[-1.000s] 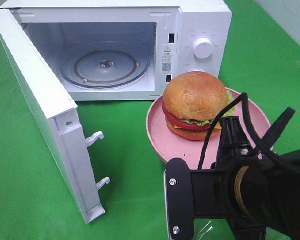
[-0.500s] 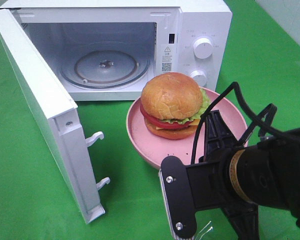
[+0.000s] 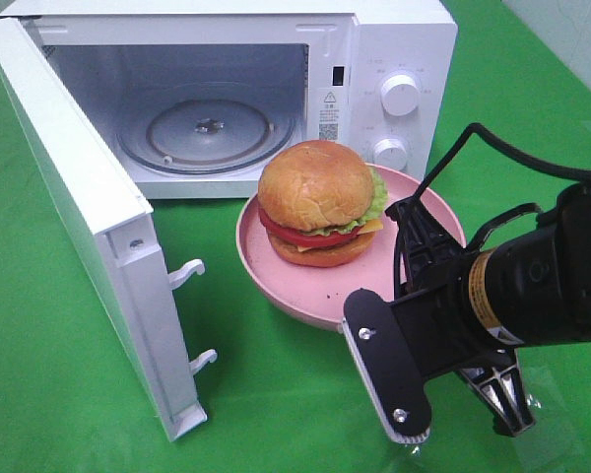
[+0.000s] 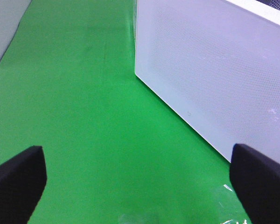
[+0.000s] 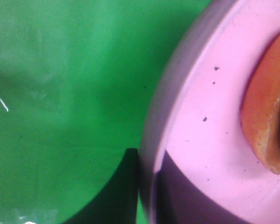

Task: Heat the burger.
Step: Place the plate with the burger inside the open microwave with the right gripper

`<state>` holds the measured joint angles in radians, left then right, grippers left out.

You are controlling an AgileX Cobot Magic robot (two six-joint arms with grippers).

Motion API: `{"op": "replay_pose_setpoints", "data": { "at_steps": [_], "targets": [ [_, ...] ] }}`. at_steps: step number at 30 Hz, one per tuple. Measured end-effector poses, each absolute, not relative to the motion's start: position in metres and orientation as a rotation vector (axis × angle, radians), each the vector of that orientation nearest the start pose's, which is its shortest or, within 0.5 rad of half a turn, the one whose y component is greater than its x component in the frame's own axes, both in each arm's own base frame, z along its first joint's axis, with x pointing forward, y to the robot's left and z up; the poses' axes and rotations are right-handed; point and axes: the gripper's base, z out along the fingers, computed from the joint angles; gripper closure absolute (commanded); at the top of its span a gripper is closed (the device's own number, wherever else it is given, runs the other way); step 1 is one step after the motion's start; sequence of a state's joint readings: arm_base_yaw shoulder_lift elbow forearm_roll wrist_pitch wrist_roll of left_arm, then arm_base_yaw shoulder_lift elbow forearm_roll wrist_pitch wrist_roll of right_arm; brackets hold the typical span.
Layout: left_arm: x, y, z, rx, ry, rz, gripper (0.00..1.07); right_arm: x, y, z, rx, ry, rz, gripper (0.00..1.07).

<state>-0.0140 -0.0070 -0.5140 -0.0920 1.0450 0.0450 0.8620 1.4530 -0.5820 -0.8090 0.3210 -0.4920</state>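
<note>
Left gripper [image 4: 135, 186] spread empty by the microwave door [image 3: 79, 217], swung wide for access; mid-frame the burger [image 3: 315, 187] sits on a plate [image 3: 276, 281], its rim pinched by the right gripper [image 5: 148, 190] for carrying

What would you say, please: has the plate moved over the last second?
Yes. The plate with the burger has slid left along the microwave front: the burger hid the lower knob before, and now that knob shows to its right.
</note>
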Motion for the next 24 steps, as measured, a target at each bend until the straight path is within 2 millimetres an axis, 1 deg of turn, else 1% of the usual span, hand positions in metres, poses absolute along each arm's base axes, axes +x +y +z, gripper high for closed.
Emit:
{"op": "replay_pose_setpoints", "data": {
  "at_steps": [4, 9, 13, 20, 24],
  "targets": [
    [-0.007, -0.007, 0.283, 0.064, 2.004, -0.090, 0.04, 0.184, 0.164, 0.171, -2.331, 1.222, -0.467, 1.07],
    [-0.007, -0.007, 0.283, 0.064, 2.004, -0.090, 0.04, 0.189, 0.158, 0.170, -2.364, 1.168, -0.449, 1.07],
    [-0.007, -0.007, 0.283, 0.064, 2.004, -0.090, 0.04, 0.194, 0.153, 0.170, -2.402, 1.071, -0.440, 1.07],
    [-0.007, -0.007, 0.283, 0.064, 2.004, -0.090, 0.04, 0.204, 0.146, 0.172, -2.391, 1.007, -0.453, 1.07],
    [-0.007, -0.007, 0.283, 0.064, 2.004, -0.090, 0.04, 0.205, 0.144, 0.172, -2.408, 0.969, -0.453, 1.07]
  ]
}}
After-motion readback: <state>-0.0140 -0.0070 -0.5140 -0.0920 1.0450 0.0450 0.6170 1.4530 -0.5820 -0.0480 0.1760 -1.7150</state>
